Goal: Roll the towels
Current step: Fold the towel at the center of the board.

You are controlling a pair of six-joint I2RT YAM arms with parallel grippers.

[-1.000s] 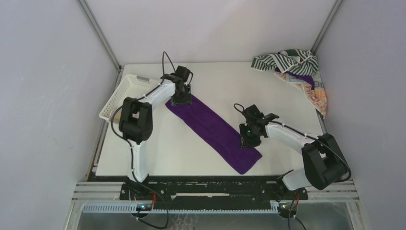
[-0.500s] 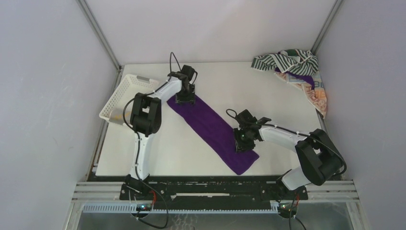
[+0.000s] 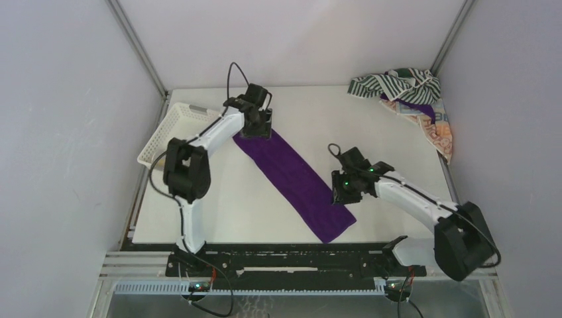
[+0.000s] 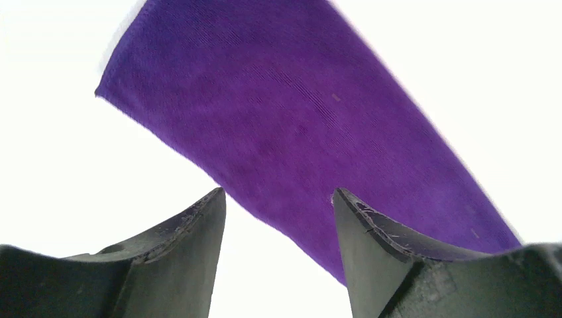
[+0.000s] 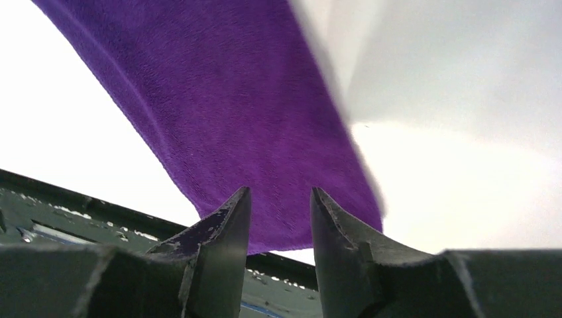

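Note:
The purple towel (image 3: 295, 179) lies flat as a long strip, running diagonally from far left to near right. My left gripper (image 3: 257, 124) hovers over its far end, open, with nothing between the fingers; in the left wrist view the towel (image 4: 298, 126) stretches ahead of the gripper (image 4: 278, 199). My right gripper (image 3: 346, 191) is at the strip's right edge near its near end. In the right wrist view that gripper (image 5: 280, 193) is open by a narrow gap, with the towel (image 5: 225, 99) lying beyond the tips. A green-and-white striped towel (image 3: 391, 83) and an orange patterned one (image 3: 439, 132) are heaped at the far right.
A white lattice basket (image 3: 169, 127) stands tilted at the table's left edge, beside the left arm. The heap of towels fills the far right corner against the wall. The black base rail (image 3: 298, 255) runs along the near edge.
The left gripper shifted slightly toward the far end of the purple towel and its jaws widened a little. The right gripper rose a little at the strip's edge.

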